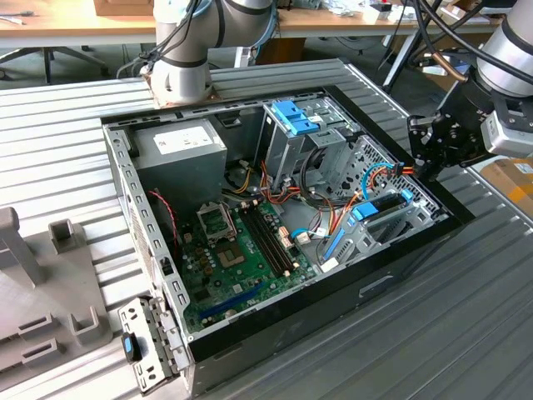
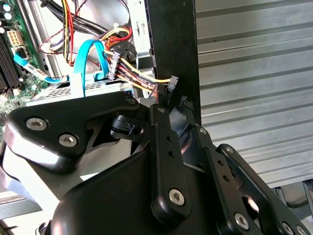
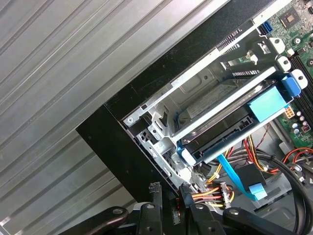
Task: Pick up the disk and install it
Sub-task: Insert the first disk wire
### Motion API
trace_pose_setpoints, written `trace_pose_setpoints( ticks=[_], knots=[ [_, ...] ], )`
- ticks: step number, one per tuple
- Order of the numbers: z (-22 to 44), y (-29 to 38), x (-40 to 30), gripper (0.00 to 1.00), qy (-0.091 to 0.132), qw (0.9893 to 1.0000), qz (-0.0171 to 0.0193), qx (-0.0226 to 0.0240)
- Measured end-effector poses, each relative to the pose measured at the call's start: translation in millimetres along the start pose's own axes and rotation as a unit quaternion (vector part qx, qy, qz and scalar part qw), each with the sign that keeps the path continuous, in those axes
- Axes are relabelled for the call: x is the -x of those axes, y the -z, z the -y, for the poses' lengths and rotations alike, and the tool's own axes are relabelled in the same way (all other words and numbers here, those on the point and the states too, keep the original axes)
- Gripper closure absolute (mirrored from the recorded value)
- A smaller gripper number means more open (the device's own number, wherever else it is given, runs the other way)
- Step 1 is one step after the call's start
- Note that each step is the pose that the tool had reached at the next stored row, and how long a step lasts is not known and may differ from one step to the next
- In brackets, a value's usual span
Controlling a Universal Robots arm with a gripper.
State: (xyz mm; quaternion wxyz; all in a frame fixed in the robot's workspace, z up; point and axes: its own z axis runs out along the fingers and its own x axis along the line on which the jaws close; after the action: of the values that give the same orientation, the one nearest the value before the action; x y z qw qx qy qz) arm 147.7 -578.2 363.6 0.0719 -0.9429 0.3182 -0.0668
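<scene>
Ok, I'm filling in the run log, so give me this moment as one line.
task: install disk | disk: in drive bay of case | gripper: at case wall, by coloured wires

The claw (image 2: 174, 104) is seen from behind its black linkage, on which silver screw heads are set. Its two fingers (image 2: 161, 147) are held slightly apart, and nothing is gripped between them. Just beyond the tips a bundle of yellow, red and black wires (image 2: 139, 78) is seen, ended by a small black connector (image 2: 172, 83) that lies close to the tips; whether it is touched cannot be told. A flat light-blue cable (image 2: 88, 58) is looped beside the bundle. A black case wall (image 2: 171, 34) is seen running past the tips, with the ribbed grey metal bench (image 2: 244, 73) on its far side. A green circuit board (image 2: 10, 34) is glimpsed beyond the cables.
</scene>
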Motion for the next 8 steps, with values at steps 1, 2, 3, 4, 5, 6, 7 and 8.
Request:
trace_pose_setpoints(
  ticks=[1, 2, 3, 4, 5, 6, 7, 8],
  knots=[
    [0.0, 0.0, 0.0, 0.73, 0.0, 1.0, 0.0, 0.0],
    [0.0, 0.0, 0.0, 0.73, 0.0, 1.0, -0.0001, 0.0],
    [0.0, 0.0, 0.0, 0.84, 0.0, 1.0, 0.0, 0.0],
    [0.0, 0.0, 0.0, 0.84, 0.0, 1.0, 0.0, 0.0],
    [0.0, 0.0, 0.0, 0.84, 0.0, 1.0, 0.0, 0.0],
    [0.0, 0.0, 0.0, 0.84, 0.0, 1.0, 0.0, 0.0],
    [0.0, 0.0, 0.0, 0.84, 0.0, 1.0, 0.0, 0.0],
    [0.0, 0.0, 0.0, 0.84, 0.0, 1.0, 0.0, 0.0]
  ],
)
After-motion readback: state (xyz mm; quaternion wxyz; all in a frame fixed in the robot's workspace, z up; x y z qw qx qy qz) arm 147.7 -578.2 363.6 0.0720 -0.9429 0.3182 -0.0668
